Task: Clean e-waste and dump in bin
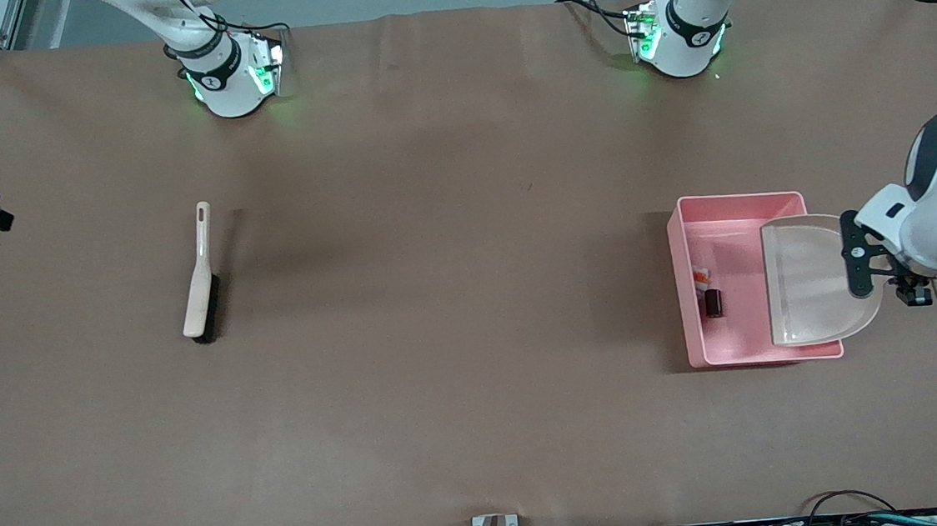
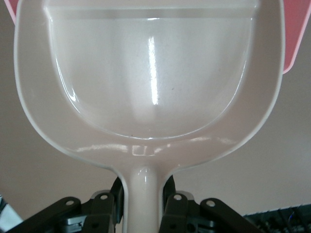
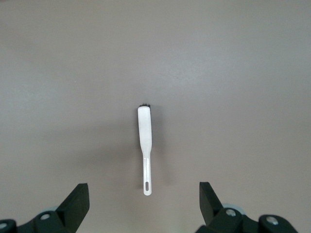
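My left gripper (image 2: 143,201) pinches the dustpan (image 1: 813,282) handle over the bin (image 1: 743,354), scraps (image 1: 706,290) inside; a loosening pinch risks dropping the pan in; right gripper (image 3: 144,204) spread, waits high above the brush (image 1: 200,276).

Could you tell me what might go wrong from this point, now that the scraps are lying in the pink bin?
1. The left gripper holds the dustpan over the bin; pulling away low might catch a wall and drag the bin.
2. A tipped bin could spill the whitish scrap and dark block.
3. The right gripper hangs open above the brush, waiting; descending could knock it.
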Motion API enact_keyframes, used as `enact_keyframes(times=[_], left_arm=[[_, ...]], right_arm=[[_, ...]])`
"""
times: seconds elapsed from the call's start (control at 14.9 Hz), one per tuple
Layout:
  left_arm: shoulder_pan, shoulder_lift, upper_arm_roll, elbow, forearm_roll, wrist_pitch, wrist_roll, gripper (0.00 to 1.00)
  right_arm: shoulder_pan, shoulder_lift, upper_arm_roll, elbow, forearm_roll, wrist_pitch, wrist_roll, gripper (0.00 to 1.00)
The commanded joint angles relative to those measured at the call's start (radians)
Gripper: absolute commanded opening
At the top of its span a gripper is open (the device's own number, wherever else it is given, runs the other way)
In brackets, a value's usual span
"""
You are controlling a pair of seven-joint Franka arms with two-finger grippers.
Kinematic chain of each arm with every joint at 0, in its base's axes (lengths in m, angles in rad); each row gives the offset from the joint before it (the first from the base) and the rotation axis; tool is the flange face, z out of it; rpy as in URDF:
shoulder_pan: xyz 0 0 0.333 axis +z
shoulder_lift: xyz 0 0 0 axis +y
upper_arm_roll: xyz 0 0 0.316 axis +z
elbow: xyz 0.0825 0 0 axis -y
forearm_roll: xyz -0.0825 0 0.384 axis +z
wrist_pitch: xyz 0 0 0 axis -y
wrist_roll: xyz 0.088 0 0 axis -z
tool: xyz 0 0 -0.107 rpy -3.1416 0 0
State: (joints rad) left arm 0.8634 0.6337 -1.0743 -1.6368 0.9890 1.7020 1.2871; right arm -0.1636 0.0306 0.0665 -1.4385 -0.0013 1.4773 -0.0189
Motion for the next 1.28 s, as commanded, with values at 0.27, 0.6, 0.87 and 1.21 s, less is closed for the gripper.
enact_keyframes(times=[0.27, 0.6, 0.87, 1.21], left_arm=[[-0.127, -0.020, -0.019, 0.118, 0.004, -0.013, -0.040, 0.10], [-0.288, -0.014, -0.018, 0.199, -0.107, 0.001, -0.231, 0.10], [-0.452, -0.016, 0.052, 0.203, -0.200, 0.024, -0.385, 0.10], [-0.706, -0.026, 0.311, 0.192, -0.400, 0.126, -0.442, 0.10]], right_arm=[[-0.030, 0.009, -0.001, -0.029, -0.026, -0.037, -0.046, 1.00], [-0.020, 0.008, 0.007, -0.056, -0.020, 0.012, -0.032, 1.00], [-0.010, 0.003, 0.007, -0.072, -0.019, 0.024, -0.033, 1.00], [0.038, 0.006, 0.007, -0.071, -0.028, 0.043, 0.013, 1.00]])
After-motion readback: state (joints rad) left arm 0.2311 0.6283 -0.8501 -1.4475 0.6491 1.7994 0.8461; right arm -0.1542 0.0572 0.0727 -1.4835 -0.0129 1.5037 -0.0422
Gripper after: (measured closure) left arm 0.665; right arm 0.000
